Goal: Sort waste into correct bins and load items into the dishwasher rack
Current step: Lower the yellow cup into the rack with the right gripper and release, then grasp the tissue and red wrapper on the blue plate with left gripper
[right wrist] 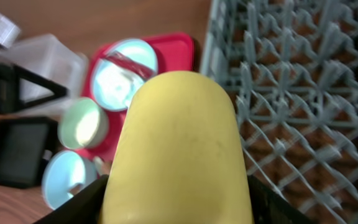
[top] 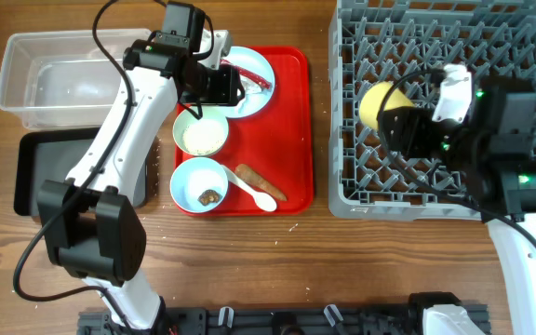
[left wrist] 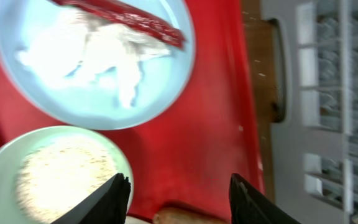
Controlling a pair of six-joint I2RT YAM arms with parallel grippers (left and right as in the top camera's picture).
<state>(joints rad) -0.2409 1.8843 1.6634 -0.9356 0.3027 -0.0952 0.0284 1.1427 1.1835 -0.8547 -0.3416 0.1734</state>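
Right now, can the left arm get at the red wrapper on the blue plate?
Probably yes: the left gripper hangs open close by the plate, and the red wrapper lies uncovered on it.

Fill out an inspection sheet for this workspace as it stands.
Surface: wooden table, red serving tray on it.
Job's things: pale blue plate holding red wrapper and white tissue; pale green bowl of rice-like grains; light blue bowl with brown scraps; white spoon and long brown piece on the red serving tray; clear tub and black tray left of it; grey rack at right.
Clutter: nothing seen.
Grippers: left gripper open, above the red serving tray; right gripper shut on yellow cup over the grey rack.
Cables: left-arm cable and right-arm cable, both black, looping free.
Surroundings: black rail at the table's near edge.
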